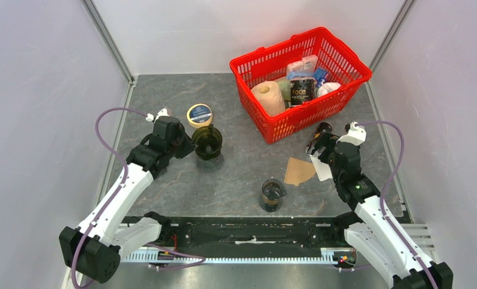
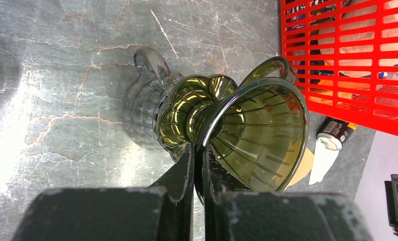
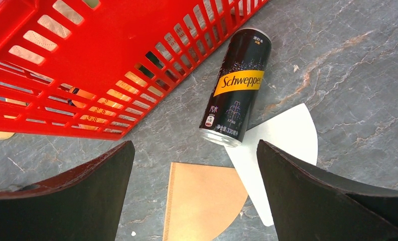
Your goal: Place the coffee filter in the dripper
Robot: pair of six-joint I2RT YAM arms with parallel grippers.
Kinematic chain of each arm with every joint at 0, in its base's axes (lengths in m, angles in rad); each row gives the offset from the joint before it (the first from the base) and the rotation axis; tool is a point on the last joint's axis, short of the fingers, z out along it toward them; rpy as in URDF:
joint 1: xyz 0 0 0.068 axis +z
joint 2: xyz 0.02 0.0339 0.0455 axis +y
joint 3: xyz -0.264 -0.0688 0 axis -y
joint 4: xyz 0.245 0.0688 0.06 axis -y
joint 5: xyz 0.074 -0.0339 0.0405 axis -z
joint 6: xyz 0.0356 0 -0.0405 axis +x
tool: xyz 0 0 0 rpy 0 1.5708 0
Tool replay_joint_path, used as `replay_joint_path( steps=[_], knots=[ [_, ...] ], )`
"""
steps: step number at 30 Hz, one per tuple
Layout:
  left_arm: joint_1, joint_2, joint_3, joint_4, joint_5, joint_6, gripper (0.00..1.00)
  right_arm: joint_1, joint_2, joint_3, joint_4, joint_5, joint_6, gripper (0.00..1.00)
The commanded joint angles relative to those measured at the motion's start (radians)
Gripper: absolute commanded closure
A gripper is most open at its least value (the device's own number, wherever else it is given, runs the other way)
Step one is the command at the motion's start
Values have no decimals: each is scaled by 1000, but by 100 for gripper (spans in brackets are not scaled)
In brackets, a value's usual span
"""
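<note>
Left wrist only, L hand (image 2: 199, 152) gripping dripper (image 2: 259, 131)

Grey marbled table (image 1: 236, 174) is sitting inside pale, plain walls (image 1: 242, 24) closing it in on three sides. Silver corner strips (image 1: 108, 39) are running up between the panels. Soft light is glaring off the tabletop, left side.

A lab test cell: plain pale wall panels (image 1: 37, 72) box in a grey marbled tabletop (image 1: 236, 174).

Red basket (image 1: 302, 117) holding a paper roll (image 1: 268, 96), black can (image 3: 235, 88) lying beside it, round tin (image 1: 199, 114), glass cup (image 1: 272, 195)
</note>
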Motion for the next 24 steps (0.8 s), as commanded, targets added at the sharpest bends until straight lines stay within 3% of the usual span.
replay_joint_path(
  steps=[1, 24],
  knots=[
    [13, 6, -1, 58, 35, -36, 98, 0, 4, 7, 29, 6, 2, 1],
    [34, 17, -21, 1, 43, -67, 97, 0, 7, 10, 25, 2, 0, 1]
  ],
)
